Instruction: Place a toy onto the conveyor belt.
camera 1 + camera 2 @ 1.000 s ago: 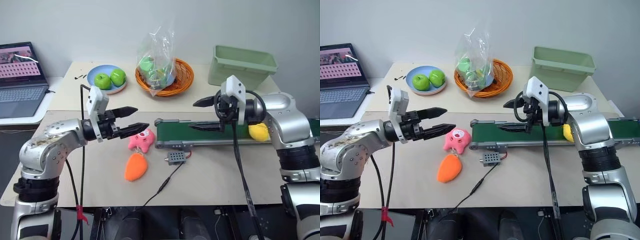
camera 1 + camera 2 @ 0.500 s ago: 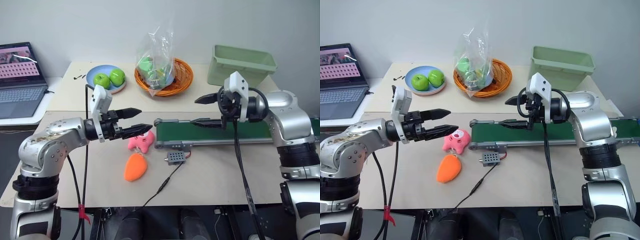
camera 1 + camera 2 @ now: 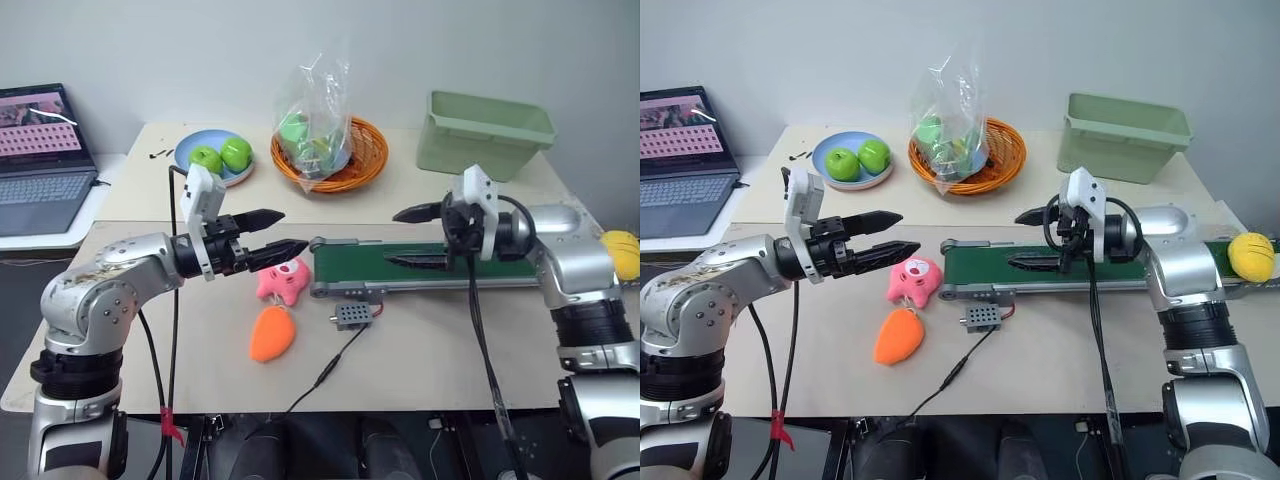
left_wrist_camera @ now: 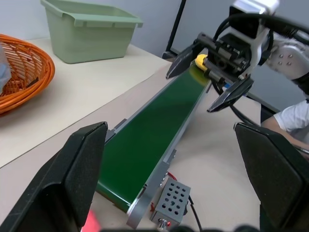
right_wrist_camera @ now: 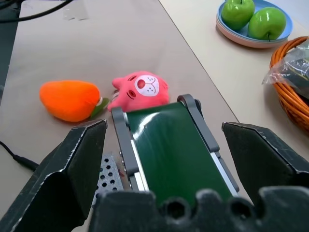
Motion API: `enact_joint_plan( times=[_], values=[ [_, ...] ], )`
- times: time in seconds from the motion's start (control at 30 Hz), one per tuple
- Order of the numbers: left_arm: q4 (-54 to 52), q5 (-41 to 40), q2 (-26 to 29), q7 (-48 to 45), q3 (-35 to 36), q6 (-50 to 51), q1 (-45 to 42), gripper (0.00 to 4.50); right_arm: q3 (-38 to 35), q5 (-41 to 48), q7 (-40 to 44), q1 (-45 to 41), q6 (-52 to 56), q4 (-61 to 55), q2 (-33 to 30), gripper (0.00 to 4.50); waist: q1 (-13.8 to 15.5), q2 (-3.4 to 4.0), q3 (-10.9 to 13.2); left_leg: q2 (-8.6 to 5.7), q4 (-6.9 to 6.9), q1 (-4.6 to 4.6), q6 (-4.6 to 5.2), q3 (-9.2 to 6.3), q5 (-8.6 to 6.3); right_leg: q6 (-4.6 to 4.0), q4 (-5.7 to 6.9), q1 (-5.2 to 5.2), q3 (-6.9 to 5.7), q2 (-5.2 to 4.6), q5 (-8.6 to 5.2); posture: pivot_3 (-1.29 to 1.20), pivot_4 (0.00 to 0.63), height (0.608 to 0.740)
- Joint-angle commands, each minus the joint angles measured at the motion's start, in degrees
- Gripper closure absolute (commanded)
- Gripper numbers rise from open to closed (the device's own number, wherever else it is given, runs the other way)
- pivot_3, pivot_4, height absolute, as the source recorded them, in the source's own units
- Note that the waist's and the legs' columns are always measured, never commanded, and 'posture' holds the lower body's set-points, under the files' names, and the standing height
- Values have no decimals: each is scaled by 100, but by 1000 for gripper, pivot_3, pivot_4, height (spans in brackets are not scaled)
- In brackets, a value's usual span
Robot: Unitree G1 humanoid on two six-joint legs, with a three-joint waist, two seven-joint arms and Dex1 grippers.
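Observation:
The yellow toy (image 3: 1251,256) lies at the far right end of the dark green conveyor belt (image 3: 355,262), beyond my right arm; a bit of it shows behind that gripper in the left wrist view as the toy (image 4: 200,60). My right gripper (image 3: 392,238) hovers open over the belt's left half, pointing left, with nothing between its fingers. My left gripper (image 3: 290,231) is open and empty too, held level above the table just left of the belt's end, over the pink plush.
A pink plush (image 3: 283,281) and an orange carrot plush (image 3: 271,333) lie by the belt's left end, with a small grey box (image 3: 352,316) and its cable. At the back stand a pale green bin (image 3: 485,130), a fruit basket (image 3: 368,158), an apple plate (image 3: 192,147) and a laptop (image 3: 40,160).
The yellow toy has travelled right along the belt, from beside my right gripper to the far end. My right gripper has sunk a little toward the belt. The left gripper stays in place.

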Motion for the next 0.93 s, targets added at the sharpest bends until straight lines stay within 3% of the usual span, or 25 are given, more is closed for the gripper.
enact_joint_plan(
  times=[0.03,0.93],
  values=[
    [-87,-3,138,-29,50,5,-107,18,-257,103,37,111,-304,18,1,0,-8,0,0,0,0,0,0,0,0,0,0,0,0,0,0,0,150,740],
    [-77,-34,306,-90,172,-98,307,18,-416,354,349,310,-163,337,-17,0,-3,0,0,0,0,1,0,1,0,0,-2,0,2,0,0,0,150,740]
  ],
)
